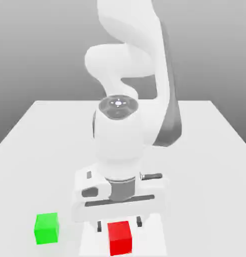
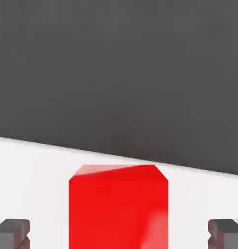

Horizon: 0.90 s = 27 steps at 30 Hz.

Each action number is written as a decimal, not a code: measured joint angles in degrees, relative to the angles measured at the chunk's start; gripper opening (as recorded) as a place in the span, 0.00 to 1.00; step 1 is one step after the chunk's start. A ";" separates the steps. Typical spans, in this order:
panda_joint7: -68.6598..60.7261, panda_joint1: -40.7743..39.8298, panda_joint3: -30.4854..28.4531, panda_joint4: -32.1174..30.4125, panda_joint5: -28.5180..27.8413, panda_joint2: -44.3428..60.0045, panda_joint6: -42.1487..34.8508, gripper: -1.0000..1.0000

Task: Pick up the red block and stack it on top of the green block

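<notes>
The red block (image 1: pixel 120 238) sits on the table (image 1: pixel 195 201) at its near edge, a little left of the middle in the exterior view. The gripper (image 1: pixel 119 224) is right at it, its fingers spread wide, one on each side of the block and touching neither side (the hand view shows a gap on both flanks). The green block (image 1: pixel 46 228) lies to the exterior view's left, slightly farther in than the red one and well apart from it. Beyond the blocks comes the pale hand (image 1: pixel 120 198), and from there the arm (image 1: pixel 120 135) rises over the far part of the table.
</notes>
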 joint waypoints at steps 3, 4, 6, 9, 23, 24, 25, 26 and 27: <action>0.03 -0.01 0.01 0.00 -0.03 0.00 -0.02 0.00; 0.05 -0.02 0.01 0.00 -0.05 0.00 -0.03 0.00; -0.02 -0.15 0.17 0.11 0.04 0.73 0.58 0.00; 0.45 0.21 -0.32 -0.49 -0.62 -3.05 -2.59 0.00; -17.77 -12.70 -9.40 -1.77 0.36 -12.77 -11.19 0.00; -18.64 -13.13 -9.02 -1.68 1.25 -11.09 -9.64 0.00; -19.45 -13.55 -8.56 -1.58 2.22 -9.24 -7.94 0.00; -20.19 -14.05 -7.94 -1.49 3.18 -7.29 -6.15 0.00; -20.66 -14.43 -7.50 -1.43 3.80 -5.98 -4.95 1.00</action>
